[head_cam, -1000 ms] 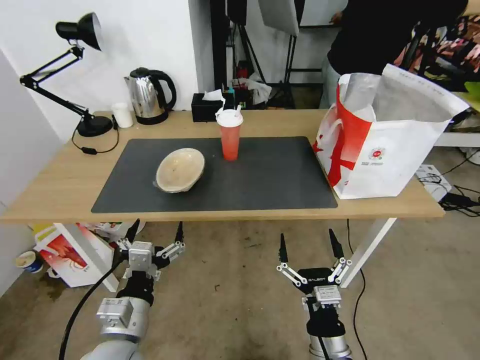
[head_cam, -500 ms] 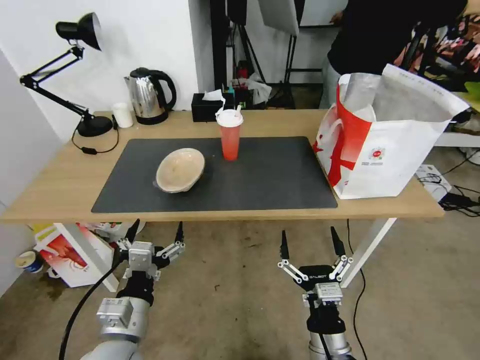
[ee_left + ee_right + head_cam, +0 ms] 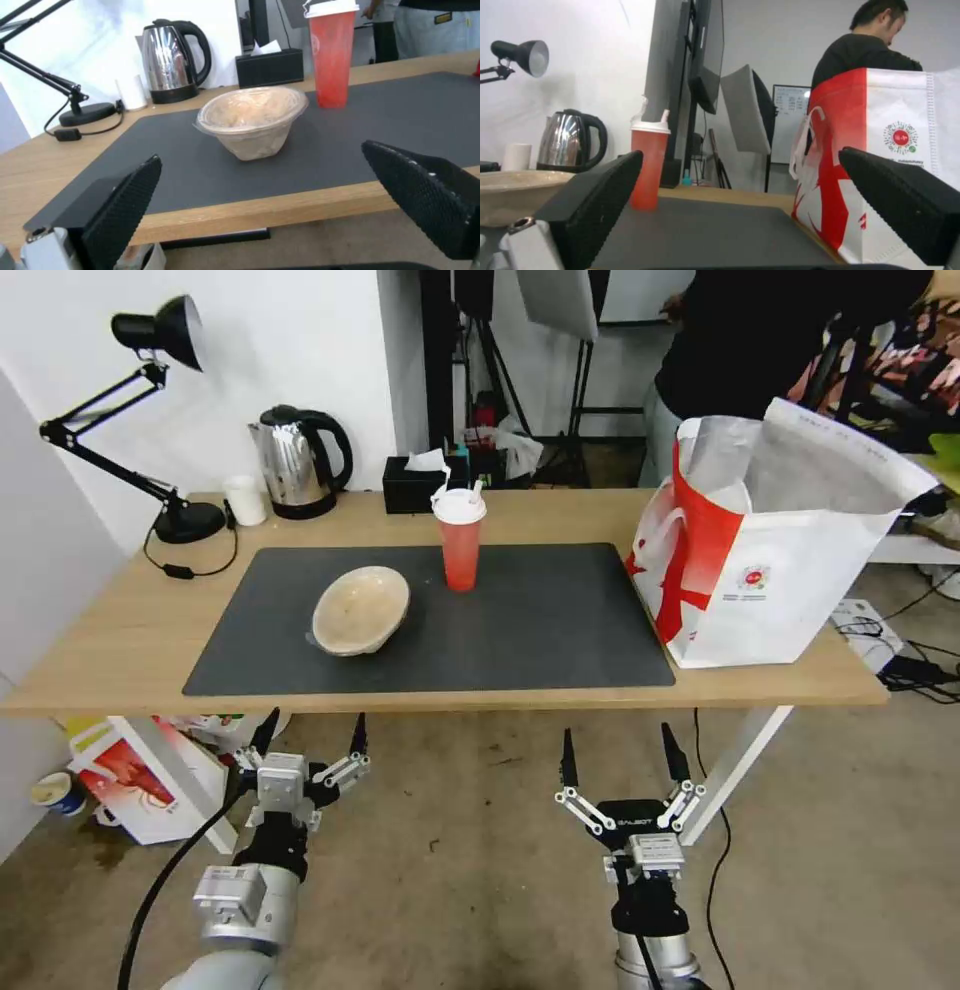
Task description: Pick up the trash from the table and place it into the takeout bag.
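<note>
A shallow beige bowl (image 3: 361, 609) (image 3: 251, 119) (image 3: 515, 191) sits left of centre on the table's (image 3: 120, 655) dark grey mat. To its right stands the tall red cup (image 3: 460, 538) (image 3: 332, 52) (image 3: 648, 167) with a white lid. The white and red takeout bag (image 3: 775, 540) (image 3: 885, 180) stands open at the table's right end. Both grippers hang below the front edge, over the floor. My left gripper (image 3: 312, 738) (image 3: 270, 210) is open and faces the bowl. My right gripper (image 3: 620, 758) (image 3: 740, 210) is open between the cup and the bag.
At the back of the table stand a black desk lamp (image 3: 160, 420), a steel kettle (image 3: 298, 460), a small white cup (image 3: 245, 500) and a black tissue box (image 3: 415, 485). A red-and-white printed box (image 3: 140, 775) lies on the floor at left. A white table leg (image 3: 740, 760) is beside my right gripper.
My right gripper has drifted slightly up and to the right. The left arm and the things on the table have not moved.
</note>
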